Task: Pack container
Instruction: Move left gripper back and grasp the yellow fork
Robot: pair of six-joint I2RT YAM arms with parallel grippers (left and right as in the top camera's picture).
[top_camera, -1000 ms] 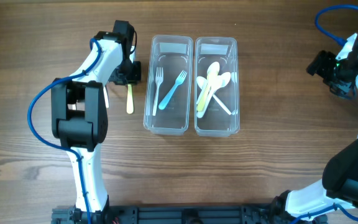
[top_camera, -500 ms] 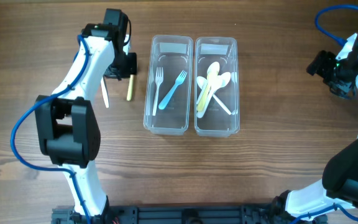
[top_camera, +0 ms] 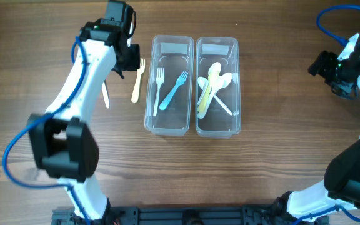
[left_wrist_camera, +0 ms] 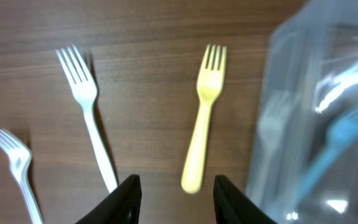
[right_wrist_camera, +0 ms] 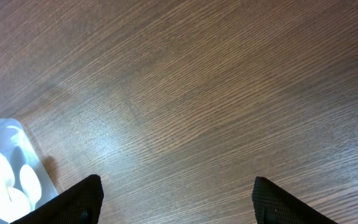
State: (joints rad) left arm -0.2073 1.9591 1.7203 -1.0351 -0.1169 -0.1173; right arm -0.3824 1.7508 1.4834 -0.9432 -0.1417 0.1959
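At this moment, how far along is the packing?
Done: a blue fork and a white fork lie in the left container, and spoons in the right container.
In hand: nothing. The left hand hangs open above the yellow fork on the table.
Left: that fork and two loose white forks beside it. The right hand is open, off to the side.
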